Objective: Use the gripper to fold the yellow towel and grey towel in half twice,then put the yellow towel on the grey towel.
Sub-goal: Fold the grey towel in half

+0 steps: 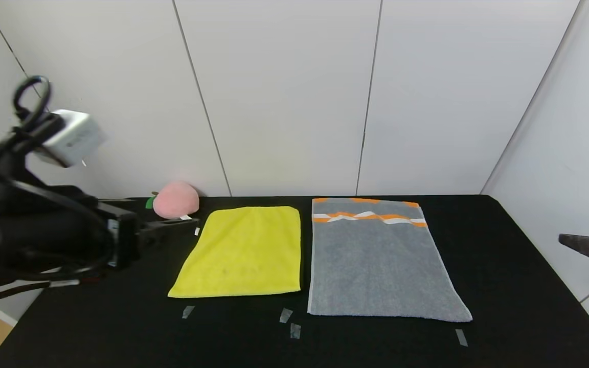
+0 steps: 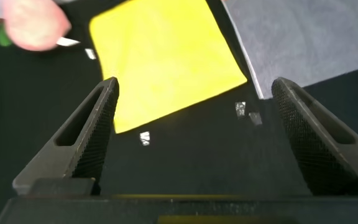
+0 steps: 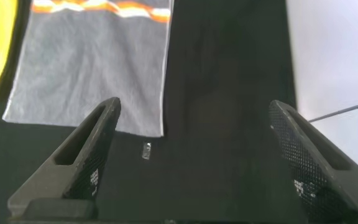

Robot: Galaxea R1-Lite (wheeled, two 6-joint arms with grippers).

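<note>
The yellow towel (image 1: 246, 252) lies flat and unfolded on the black table, left of centre; it also shows in the left wrist view (image 2: 163, 56). The grey towel (image 1: 379, 266) lies flat beside it on the right, its orange and white bands at the far end; it also shows in the right wrist view (image 3: 92, 68). My left gripper (image 1: 179, 223) hovers open and empty at the table's left, above the bare table left of the yellow towel. My right gripper (image 1: 588, 249) is at the far right edge, open and empty in the right wrist view (image 3: 194, 109).
A pink plush peach (image 1: 175, 200) sits at the back left near the yellow towel's far corner. Small tape marks (image 1: 285, 315) lie on the black table (image 1: 519, 286) near the towels' front edges. White walls stand behind and to the right.
</note>
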